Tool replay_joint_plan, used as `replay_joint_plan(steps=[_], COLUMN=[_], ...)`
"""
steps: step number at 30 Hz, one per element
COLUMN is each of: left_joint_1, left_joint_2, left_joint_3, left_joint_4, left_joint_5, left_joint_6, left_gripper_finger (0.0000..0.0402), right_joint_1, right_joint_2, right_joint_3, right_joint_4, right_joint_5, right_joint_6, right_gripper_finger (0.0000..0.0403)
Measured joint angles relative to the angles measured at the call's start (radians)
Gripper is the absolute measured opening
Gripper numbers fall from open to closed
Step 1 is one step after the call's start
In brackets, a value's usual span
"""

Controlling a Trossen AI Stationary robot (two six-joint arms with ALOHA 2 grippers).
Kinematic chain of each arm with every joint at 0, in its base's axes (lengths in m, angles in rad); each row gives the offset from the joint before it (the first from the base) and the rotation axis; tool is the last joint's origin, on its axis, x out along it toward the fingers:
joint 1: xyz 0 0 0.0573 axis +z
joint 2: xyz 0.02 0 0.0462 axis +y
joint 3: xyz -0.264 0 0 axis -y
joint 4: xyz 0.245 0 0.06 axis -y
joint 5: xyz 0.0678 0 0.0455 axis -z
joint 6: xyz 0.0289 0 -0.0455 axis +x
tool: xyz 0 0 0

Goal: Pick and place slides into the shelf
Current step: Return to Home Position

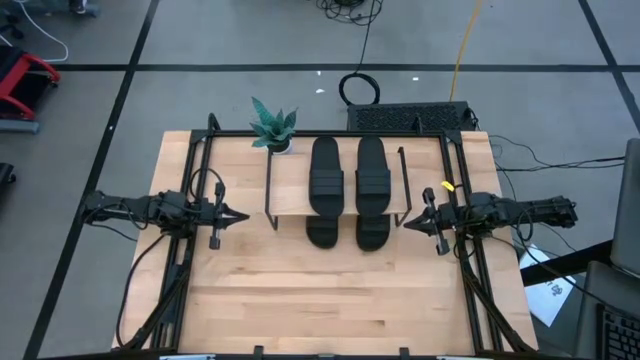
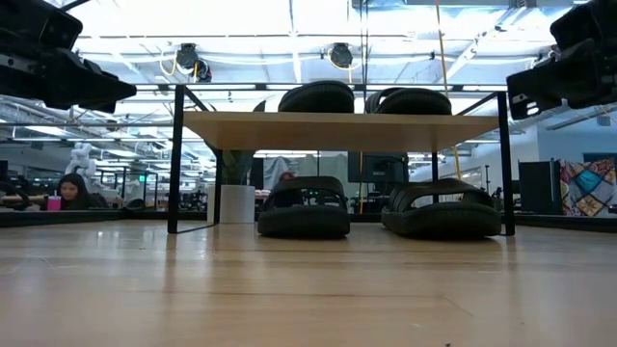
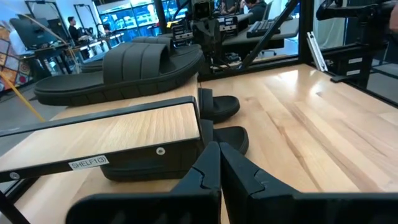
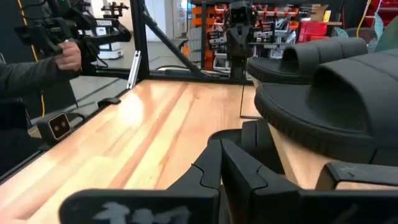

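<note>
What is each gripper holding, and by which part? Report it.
Nothing is held. The left gripper and right gripper are shut, empty, flanking the shelf; the slides lie on and under it.

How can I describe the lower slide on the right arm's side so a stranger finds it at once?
Start at the shelf, the low rack with a light wood top on the table. Four black slides are there: two on top, two beneath with ends sticking out. Yours is the lower slide on the right arm's side, farthest from the potted plant.
</note>
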Motion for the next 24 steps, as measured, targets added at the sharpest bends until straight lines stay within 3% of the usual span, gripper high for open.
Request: replay_joint_plan(steps=[7, 24], left_joint_1=[0.0, 0.0], left_joint_2=[0.0, 0.045], left_joint_3=[0.0, 0.0], left_joint_4=[-0.002, -0.003], left_joint_5=[0.0, 0.001], left_joint_6=[-0.02, -0.081], left_gripper_finger=[0.0, 0.0001], right_joint_1=[0.002, 0.003], right_joint_2=[0.0, 0.006], right_joint_3=[-0.104, -0.105], right_joint_4=[0.165, 0.202], right_joint_5=[0.004, 0.001], right_joint_6=[-0.032, 0.045], right_gripper_finger=[0.0, 0.0])
